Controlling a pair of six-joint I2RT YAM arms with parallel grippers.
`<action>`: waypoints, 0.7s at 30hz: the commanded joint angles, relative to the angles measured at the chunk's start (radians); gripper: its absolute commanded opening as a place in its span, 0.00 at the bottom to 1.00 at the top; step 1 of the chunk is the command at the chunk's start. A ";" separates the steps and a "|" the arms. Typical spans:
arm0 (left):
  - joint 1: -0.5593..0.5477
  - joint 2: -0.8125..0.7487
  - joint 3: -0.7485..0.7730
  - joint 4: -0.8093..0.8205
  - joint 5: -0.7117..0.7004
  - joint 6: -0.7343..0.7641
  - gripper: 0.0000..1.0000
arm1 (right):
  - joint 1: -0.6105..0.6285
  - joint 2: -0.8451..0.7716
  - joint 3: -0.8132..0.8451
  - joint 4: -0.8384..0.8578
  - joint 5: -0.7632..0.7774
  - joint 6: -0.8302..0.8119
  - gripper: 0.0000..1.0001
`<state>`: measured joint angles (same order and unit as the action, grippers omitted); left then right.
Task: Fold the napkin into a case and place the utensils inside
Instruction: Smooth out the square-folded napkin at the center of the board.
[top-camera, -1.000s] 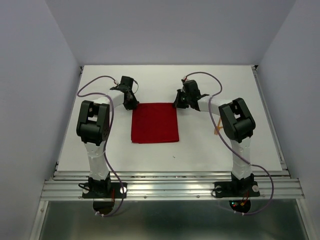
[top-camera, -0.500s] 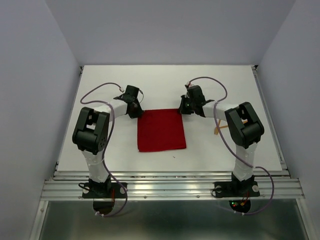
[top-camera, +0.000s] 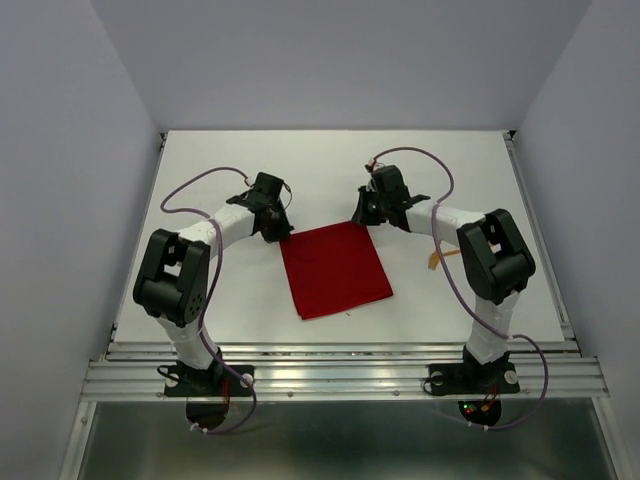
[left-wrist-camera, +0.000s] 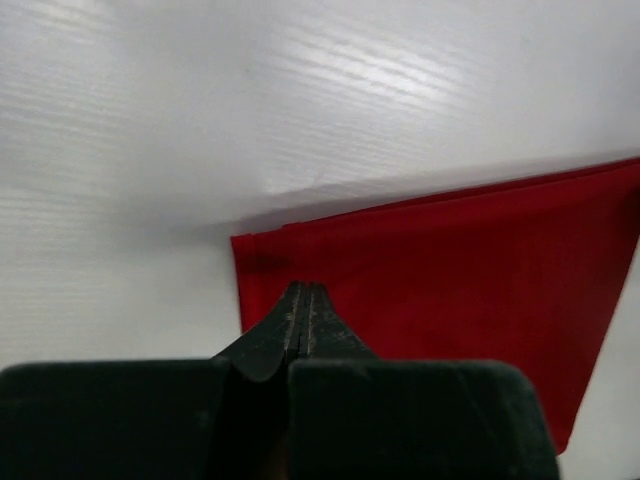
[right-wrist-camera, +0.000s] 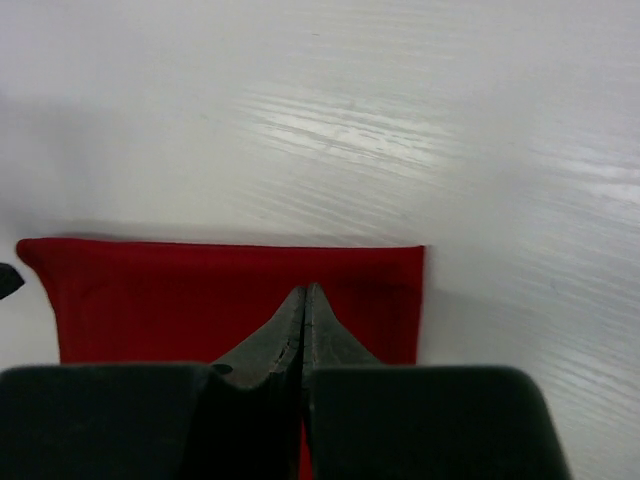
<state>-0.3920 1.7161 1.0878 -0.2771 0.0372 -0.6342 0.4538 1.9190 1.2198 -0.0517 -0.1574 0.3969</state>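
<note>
lying skewed on the white table (top-camera: 330, 165), the folded red napkin (top-camera: 335, 272) has its far corners pinched: the left gripper (top-camera: 281, 233) is clamped tight on the far-left corner, the right gripper (top-camera: 360, 217) on the far-right one. the orange utensils (top-camera: 437, 258) lie apart, beside the right arm (top-camera: 495, 262).

Bright, even light; wrist foregrounds blurred.
</note>
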 joint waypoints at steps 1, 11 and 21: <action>-0.030 0.020 0.101 0.018 0.067 0.001 0.00 | 0.059 -0.009 0.090 0.029 -0.045 0.023 0.01; -0.042 0.204 0.190 0.069 0.059 0.014 0.00 | 0.068 0.175 0.219 -0.005 -0.031 0.039 0.01; -0.042 0.188 0.233 0.033 0.006 0.042 0.00 | 0.068 0.085 0.212 -0.042 0.027 0.003 0.01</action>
<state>-0.4351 1.9476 1.2793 -0.2115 0.0856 -0.6220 0.5186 2.1086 1.4170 -0.0841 -0.1711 0.4236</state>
